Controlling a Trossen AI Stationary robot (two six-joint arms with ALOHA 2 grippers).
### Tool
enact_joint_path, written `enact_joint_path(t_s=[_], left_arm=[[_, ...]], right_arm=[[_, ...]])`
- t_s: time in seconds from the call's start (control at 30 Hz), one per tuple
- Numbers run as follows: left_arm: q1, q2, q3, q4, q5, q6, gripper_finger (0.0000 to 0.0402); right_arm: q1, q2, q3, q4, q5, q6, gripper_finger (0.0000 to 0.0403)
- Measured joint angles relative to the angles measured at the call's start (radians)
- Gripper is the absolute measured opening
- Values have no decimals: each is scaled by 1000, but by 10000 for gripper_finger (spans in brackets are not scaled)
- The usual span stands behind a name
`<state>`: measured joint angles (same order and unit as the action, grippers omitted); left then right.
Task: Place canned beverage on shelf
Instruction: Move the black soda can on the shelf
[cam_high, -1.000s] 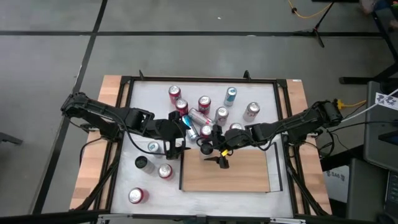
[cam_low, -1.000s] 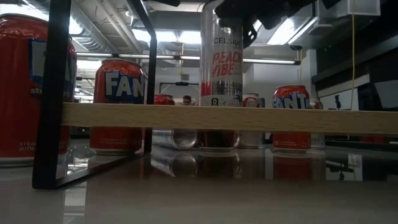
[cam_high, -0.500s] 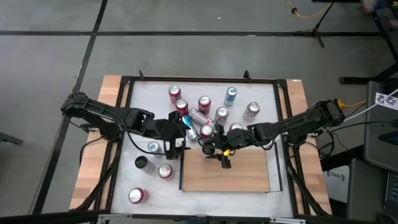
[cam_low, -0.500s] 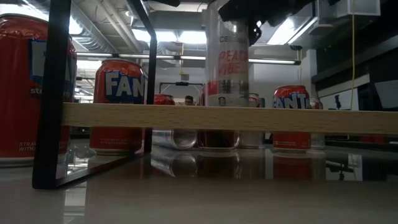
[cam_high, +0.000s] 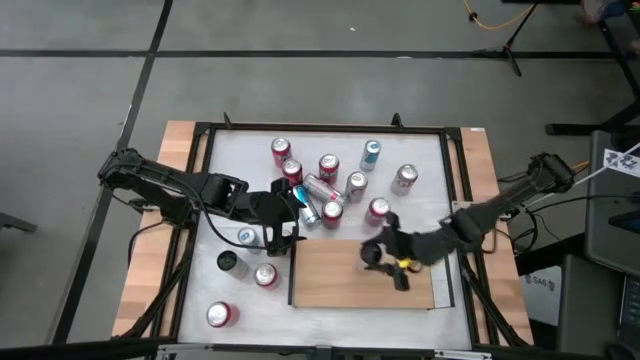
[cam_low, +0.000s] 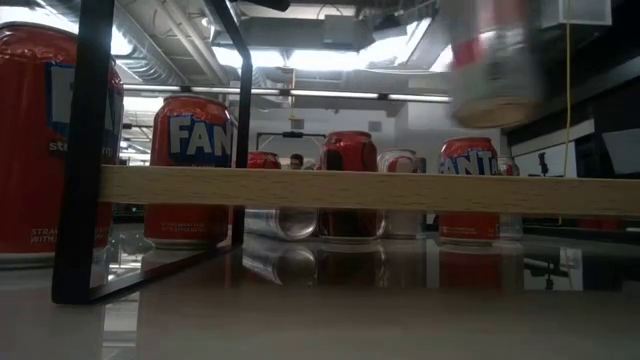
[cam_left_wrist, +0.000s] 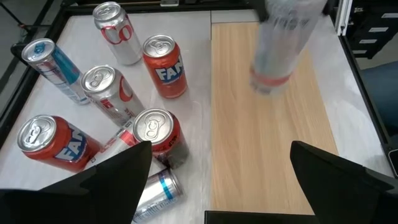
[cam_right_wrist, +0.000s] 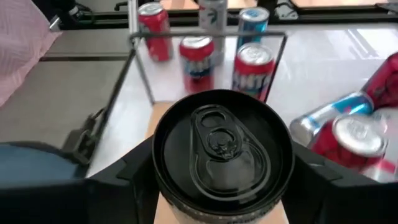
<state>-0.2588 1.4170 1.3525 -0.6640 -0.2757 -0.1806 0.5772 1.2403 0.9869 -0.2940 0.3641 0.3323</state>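
Tools work apart: the right tool (cam_high: 385, 256) is clamped on a can (cam_right_wrist: 222, 147), gripping it by the sides near the top so it hangs upright above the shelf (cam_high: 330, 280), ready to set down. That board looks bare. The left tool (cam_high: 283, 228), fingers apart, waits at its nine o'clock, holding nothing, near loose cans (cam_high: 328, 166) on the table (cam_high: 235, 150).

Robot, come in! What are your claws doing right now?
Right gripper shut on tall can, above the shelf. Left gripper open, waiting beside loose cans. Shelf board bare.
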Motion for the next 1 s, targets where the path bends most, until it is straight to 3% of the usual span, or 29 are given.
enact_joint_path(t_s=[0.67,0.8,1.0], left_arm=[[0,0,0,31,-1,-3,374],[0,0,0,31,-1,-10,374],[0,0,0,30,-1,-28,374]], right_arm=[[683,-35,1,-218,635,512,237],[740,-35,1,-281,681,578,238],[752,-35,1,-396,654,687,238]])
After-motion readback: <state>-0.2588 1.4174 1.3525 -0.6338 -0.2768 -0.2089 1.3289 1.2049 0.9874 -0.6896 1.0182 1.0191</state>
